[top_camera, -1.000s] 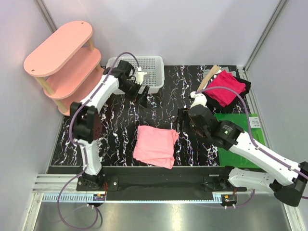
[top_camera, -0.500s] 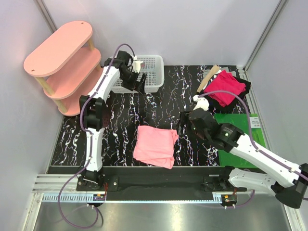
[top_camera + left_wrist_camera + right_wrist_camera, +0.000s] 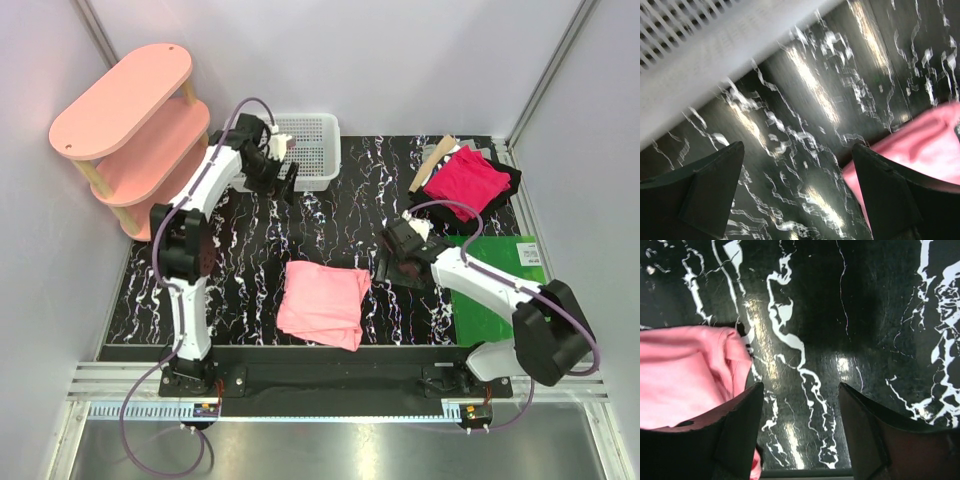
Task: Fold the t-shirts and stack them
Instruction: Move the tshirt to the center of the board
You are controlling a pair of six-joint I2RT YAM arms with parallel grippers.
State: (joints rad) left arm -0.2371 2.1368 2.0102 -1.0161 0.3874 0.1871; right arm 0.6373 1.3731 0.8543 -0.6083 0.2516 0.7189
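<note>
A folded salmon-pink t-shirt (image 3: 323,302) lies on the black marbled table near the front middle. It also shows in the right wrist view (image 3: 685,375) and at the right edge of the left wrist view (image 3: 920,145). A magenta-red t-shirt (image 3: 466,183) lies crumpled at the back right. My left gripper (image 3: 288,182) is open and empty, just in front of the white mesh basket (image 3: 310,150). My right gripper (image 3: 392,262) is open and empty, over bare table just right of the pink shirt.
A pale-pink oval shelf unit (image 3: 135,130) stands at the back left. A glossy green mat (image 3: 497,290) lies at the right, under my right arm. A dark cloth (image 3: 505,190) lies under the magenta shirt. The basket wall (image 3: 700,85) fills the left wrist view's upper left.
My left gripper has moved back from the table to the basket's front. My right arm has folded back and its elbow has swung to the left; the gripper stays beside the pink shirt.
</note>
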